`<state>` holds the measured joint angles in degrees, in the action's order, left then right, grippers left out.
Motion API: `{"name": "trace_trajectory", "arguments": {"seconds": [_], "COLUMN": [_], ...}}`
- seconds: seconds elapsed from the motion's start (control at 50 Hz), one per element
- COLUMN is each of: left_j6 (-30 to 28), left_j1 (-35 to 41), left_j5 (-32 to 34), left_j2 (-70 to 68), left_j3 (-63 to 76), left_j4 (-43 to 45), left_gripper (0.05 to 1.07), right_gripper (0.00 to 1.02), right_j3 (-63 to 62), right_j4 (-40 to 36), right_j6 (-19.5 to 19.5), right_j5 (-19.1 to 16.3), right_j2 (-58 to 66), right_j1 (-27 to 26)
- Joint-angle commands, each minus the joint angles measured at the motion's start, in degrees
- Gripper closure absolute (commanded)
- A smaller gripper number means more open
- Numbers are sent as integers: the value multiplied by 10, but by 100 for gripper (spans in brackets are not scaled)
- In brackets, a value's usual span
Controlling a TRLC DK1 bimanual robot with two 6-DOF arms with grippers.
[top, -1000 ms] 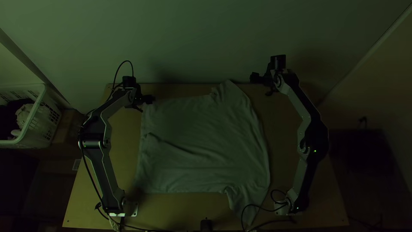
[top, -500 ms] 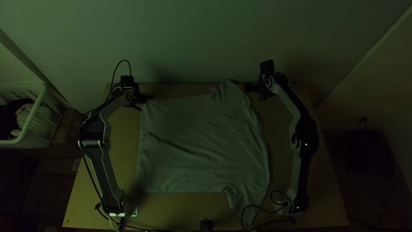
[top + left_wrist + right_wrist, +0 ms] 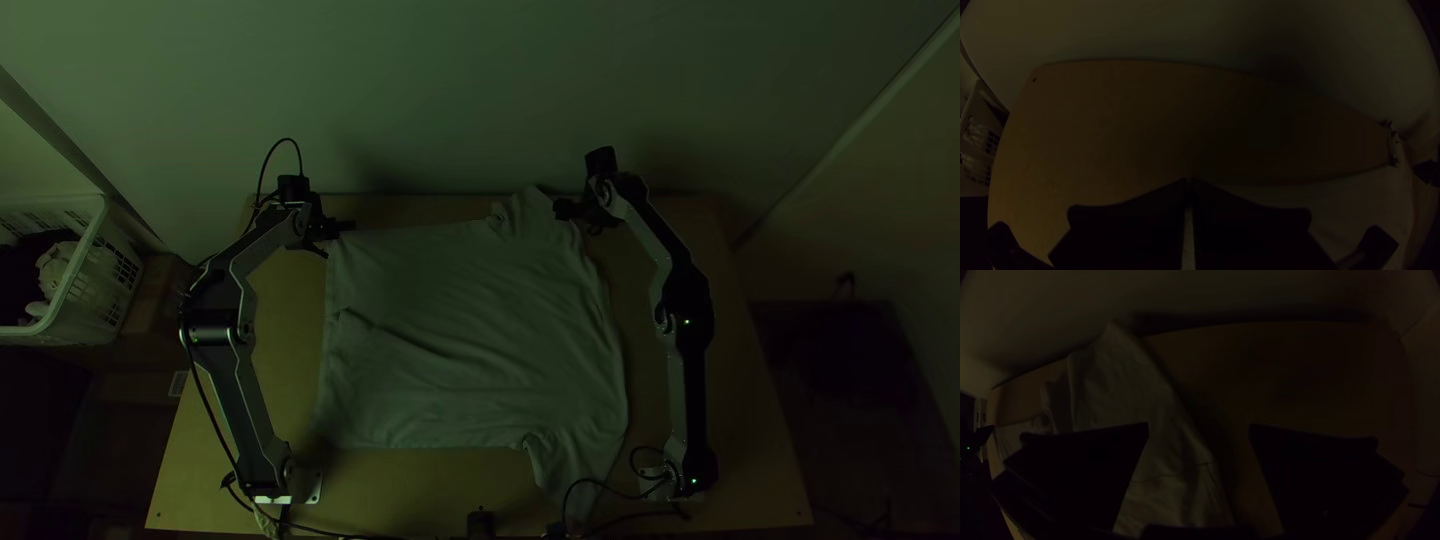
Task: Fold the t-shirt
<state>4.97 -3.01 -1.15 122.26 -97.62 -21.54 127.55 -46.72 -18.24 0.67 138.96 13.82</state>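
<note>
One t-shirt, pale, unfolded — spread across the counter between the two arms, the straight hem edge toward the left arm, the shoulder side toward the right arm. Sleeves, two: far sleeve out toward the wall, near sleeve out toward the arms' bases. Body: slack, with a long crease slanting in from the hem side.

Left gripper, one: at the far corner of the hem; jaws clenched, by the look of it on the edge of the cloth. Right gripper, one: above the cloth's edge by the far sleeve; jaws released, wide apart, nothing in them.

Progress, as judged: laying out largely done, folds completed none apparent. Outstanding — a grip at the far sleeve, the far side brought over, the near side likewise, sleeves tucked in, a last halving and smoothing
</note>
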Motion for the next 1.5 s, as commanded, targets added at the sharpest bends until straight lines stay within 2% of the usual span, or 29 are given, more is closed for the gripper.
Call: {"name": "trace_trajectory", "arguments": {"seconds": [0.0, 0.04, 0.12, 0.16, 0.26, 0.34, 0.4, 0.94, 1.48], "left_j6": [11, 11, 15, 15, 15, 16, 16, 14, 19], "left_j1": [-7, -7, -6, -6, -4, -4, -4, -31, -9], "left_j5": [-11, -11, -12, -12, -12, -12, -12, -11, -4], "left_j2": [-25, -26, -28, -29, -33, -34, -36, -47, -121], "left_j3": [13, 14, 15, 16, 19, 19, 18, 23, 72], "left_j4": [-3, -3, -3, -3, -3, -3, -3, -2, -12], "left_gripper": [105, 105, 105, 105, 105, 105, 105, 105, 105], "right_gripper": [21, 24, 37, 47, 79, 88, 100, 100, 100], "right_j3": [19, 22, 27, 29, 31, 32, 33, 29, -6], "right_j4": [-7, -7, -6, -5, -1, 0, 4, 0, -51], "right_j6": [-12, -12, -12, -12, -7, -4, 0, 3, 4], "right_j5": [3, 3, 3, 3, 3, 3, 3, 5, 5], "right_j2": [25, 27, 33, 35, 39, 41, 41, 27, -39], "right_j1": [12, 13, 16, 17, 23, 23, 22, -35, -20]}}
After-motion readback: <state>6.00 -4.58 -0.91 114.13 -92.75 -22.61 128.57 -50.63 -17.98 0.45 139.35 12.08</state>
